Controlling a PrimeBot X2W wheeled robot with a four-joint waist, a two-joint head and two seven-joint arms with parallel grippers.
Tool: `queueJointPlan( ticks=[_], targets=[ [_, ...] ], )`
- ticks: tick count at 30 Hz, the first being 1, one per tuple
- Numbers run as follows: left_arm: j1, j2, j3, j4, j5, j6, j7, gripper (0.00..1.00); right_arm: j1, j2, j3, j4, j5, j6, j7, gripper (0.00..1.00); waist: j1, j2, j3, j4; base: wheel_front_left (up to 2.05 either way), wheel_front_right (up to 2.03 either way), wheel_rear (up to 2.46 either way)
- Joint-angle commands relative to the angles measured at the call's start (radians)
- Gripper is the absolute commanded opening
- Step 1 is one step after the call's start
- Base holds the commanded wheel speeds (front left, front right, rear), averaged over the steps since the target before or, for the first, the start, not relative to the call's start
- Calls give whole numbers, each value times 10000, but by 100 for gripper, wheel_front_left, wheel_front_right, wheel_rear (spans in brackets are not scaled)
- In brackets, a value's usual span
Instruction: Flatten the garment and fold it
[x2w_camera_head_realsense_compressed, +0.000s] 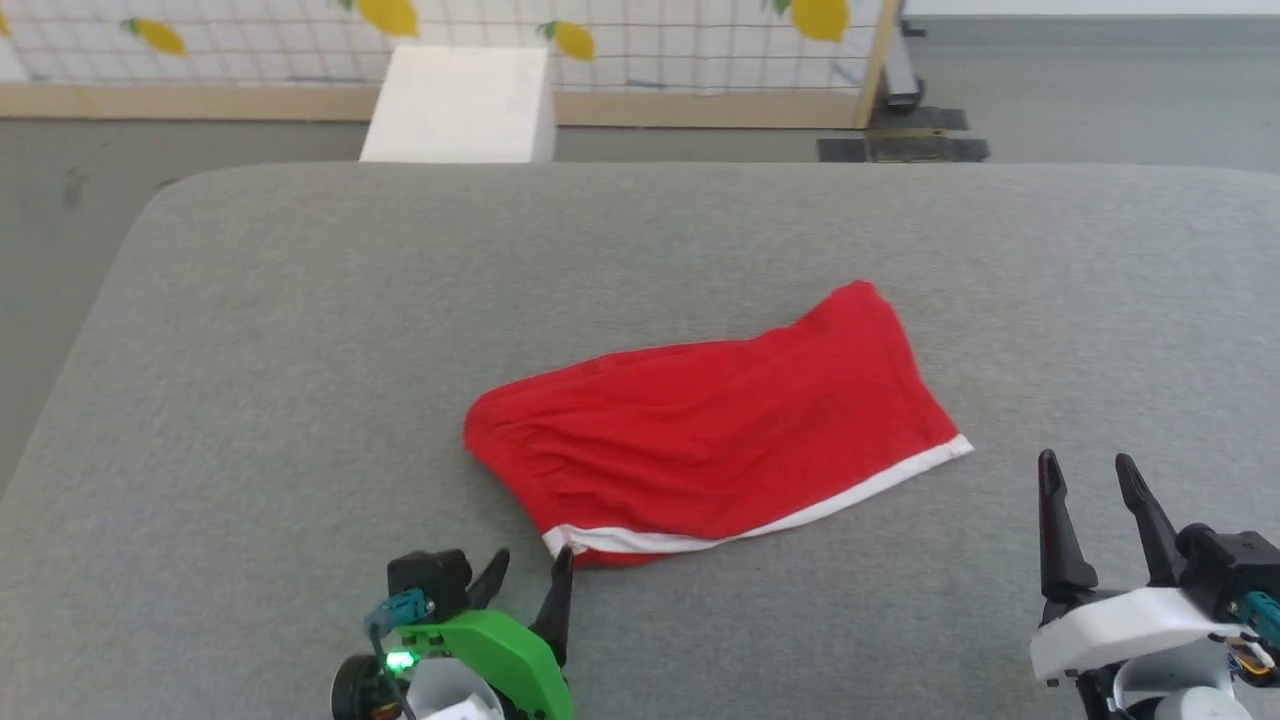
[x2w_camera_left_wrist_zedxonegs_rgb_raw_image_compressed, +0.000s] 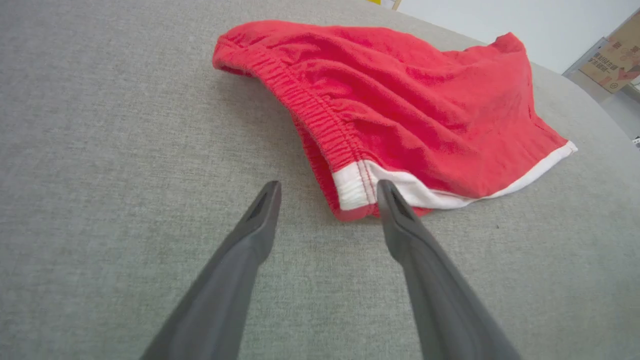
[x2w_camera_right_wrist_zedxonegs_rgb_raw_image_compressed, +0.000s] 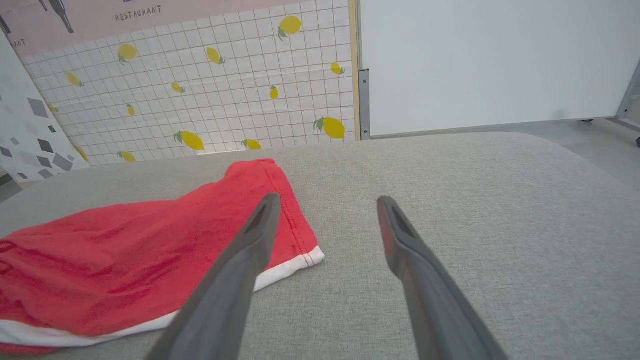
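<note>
The garment, red with a white hem, lies loosely flat on the grey padded surface. The left gripper sits at the garment's near-left hem corner, fingers spread and empty, one tip right against the cloth. The right gripper is near the garment's right hem corner, clear of the cloth, fingers likewise spread, holding nothing.

A wide grey fabric-covered table with rounded corners takes up the middle of the room. Behind it stands a white-grid screen printed with lemons in a wooden frame, and a white block leans before it. The floor is grey, with black mats. A plain white board stands alongside.
</note>
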Motion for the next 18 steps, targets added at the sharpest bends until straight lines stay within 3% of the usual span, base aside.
queueJointPlan(
  ticks=[1,10,18],
  targets=[
    [-117,3,7,142,-135,151,185,100,116,-1,37,-144,73,-15,44,100,0,-1,-56,-251,0,0,0],
    [-764,3,70,648,-606,712,1024,100,191,-1,189,-454,156,-15,195,100,0,-1,45,-455,0,0,0],
    [-1299,3,-288,770,-1018,502,1593,100,146,-1,316,-546,233,-15,177,100,0,-1,224,-462,0,0,0]
  ],
)
